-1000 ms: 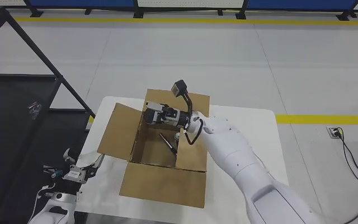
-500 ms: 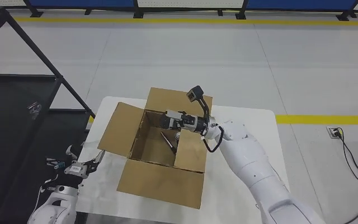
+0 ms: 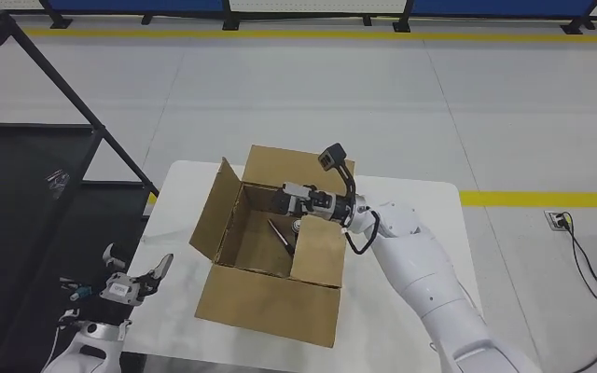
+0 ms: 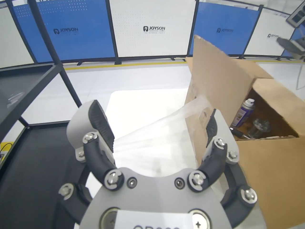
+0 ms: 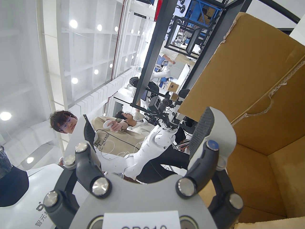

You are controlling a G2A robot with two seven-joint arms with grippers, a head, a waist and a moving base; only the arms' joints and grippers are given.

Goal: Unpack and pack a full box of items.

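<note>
The right hand (image 3: pixel 283 197) hangs over the open top of the box (image 3: pixel 270 303), close to its far wall, released and empty. In its wrist view the pads (image 5: pixel 202 129) stand wide apart with cardboard just beside one of them; whether they touch it I cannot tell. The left hand (image 3: pixel 138 260) is well apart from the box, over the near corner of the table (image 3: pixel 410 200), also released, with nothing between its pads (image 4: pixel 100 122).

The box sits in the middle of the table. Its left flap (image 3: pixel 210 210) stands nearly upright, and another flap (image 3: pixel 322 250) leans in over the opening on the right arm's side. Inside lie a spray can (image 4: pixel 245 111), a clear ribbed thing (image 4: pixel 258 126) and a dark slender tool (image 3: pixel 280 235).

The risk, as I judge it, is in going down: the leaning flap narrows the opening, so the wrist could snag it and drag the whole box, which nothing braces. The upright flap could also tip inward onto the arm. The can, standing on end, could be knocked over by a slanted approach.

The table is white and smooth. A black rack (image 3: pixel 56 186) stands to its left, on a pale floor with a yellow line (image 3: pixel 280 34), closed off by blue and white fence panels (image 4: pixel 152 32).
</note>
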